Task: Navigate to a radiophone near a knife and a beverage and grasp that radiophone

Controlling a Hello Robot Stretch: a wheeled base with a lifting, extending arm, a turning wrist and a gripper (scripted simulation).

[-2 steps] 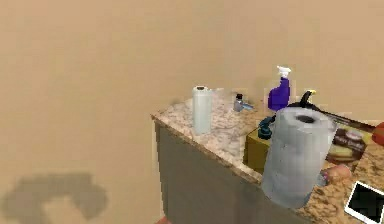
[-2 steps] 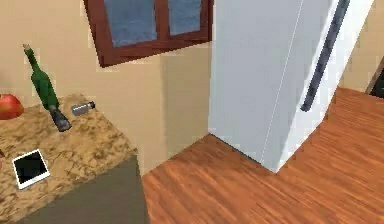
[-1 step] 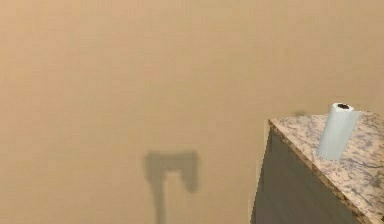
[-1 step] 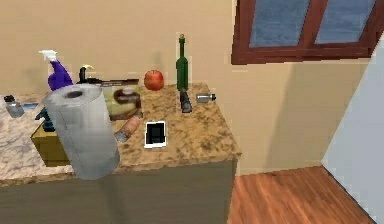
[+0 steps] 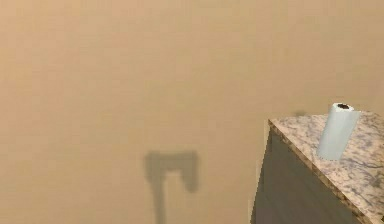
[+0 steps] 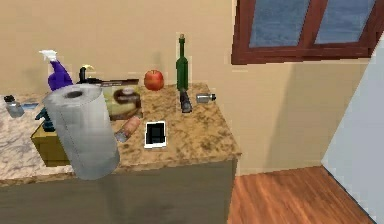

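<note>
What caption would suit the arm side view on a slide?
A granite counter holding a paper towel roll, green bottle, red fruit and a phone, near a window.

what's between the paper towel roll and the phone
A small orange-brown thing on the counter, between roll and phone, in the arm side view.

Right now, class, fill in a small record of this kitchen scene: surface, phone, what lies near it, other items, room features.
surface: speckled stone counter against a tan wall
phone: flat white-rimmed phone, lying flat toward the counter's front
near it: dark slim object and upright green bottle farther back; red apple left of the bottle
other items: paper towel roll upright in front; purple spray bottle at the back left
room: window at upper right; wood floor
</note>
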